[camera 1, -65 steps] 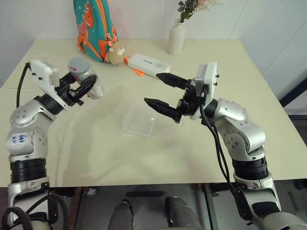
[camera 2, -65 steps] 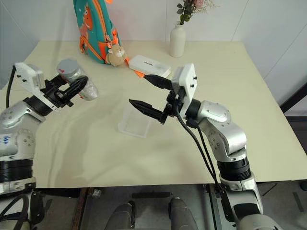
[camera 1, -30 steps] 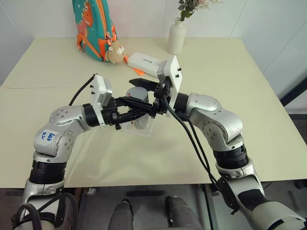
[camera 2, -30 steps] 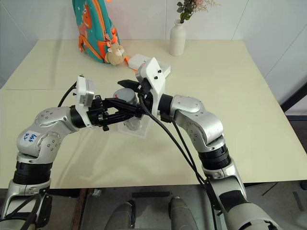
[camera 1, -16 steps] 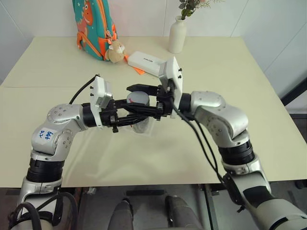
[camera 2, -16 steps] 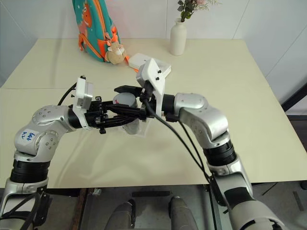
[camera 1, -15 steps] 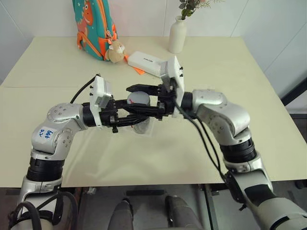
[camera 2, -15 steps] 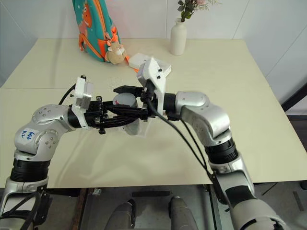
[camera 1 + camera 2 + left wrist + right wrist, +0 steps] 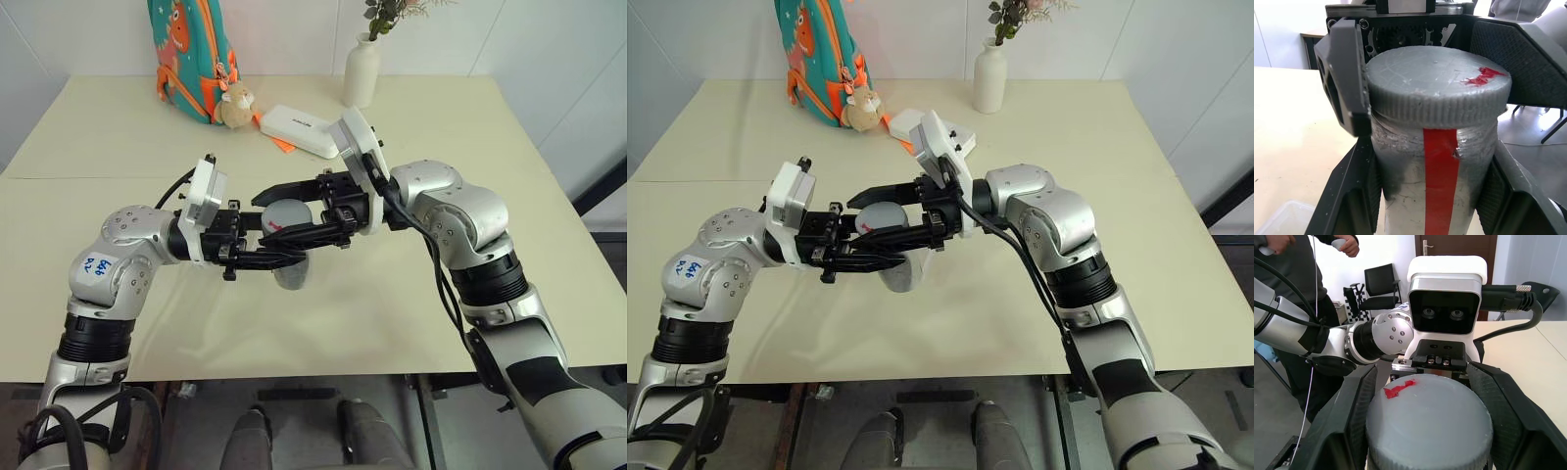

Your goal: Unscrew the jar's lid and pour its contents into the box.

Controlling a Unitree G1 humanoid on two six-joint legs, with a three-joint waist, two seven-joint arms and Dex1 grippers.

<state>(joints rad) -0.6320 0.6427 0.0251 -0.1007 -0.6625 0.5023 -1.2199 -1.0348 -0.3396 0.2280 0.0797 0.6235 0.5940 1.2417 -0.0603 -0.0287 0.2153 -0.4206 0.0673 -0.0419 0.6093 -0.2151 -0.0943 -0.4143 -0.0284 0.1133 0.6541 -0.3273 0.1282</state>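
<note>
The silvery jar, with a red stripe down its side, hangs upright over the middle of the table. My left gripper reaches in from the left and is shut on the jar's body. The grey lid with its red mark sits on top of the jar. From the right, my right gripper is shut on that lid, a finger on each side. The contents are hidden inside the jar. A corner of the clear box shows on the table below.
At the table's far edge stand a white vase, a teal and orange backpack with a plush toy, and a white oblong case. A person stands beyond the table in the right wrist view.
The left gripper brought the jar from the left to the middle and the right gripper, open before, closed on the lid. Both wrists have since turned and the jar came slightly nearer.
</note>
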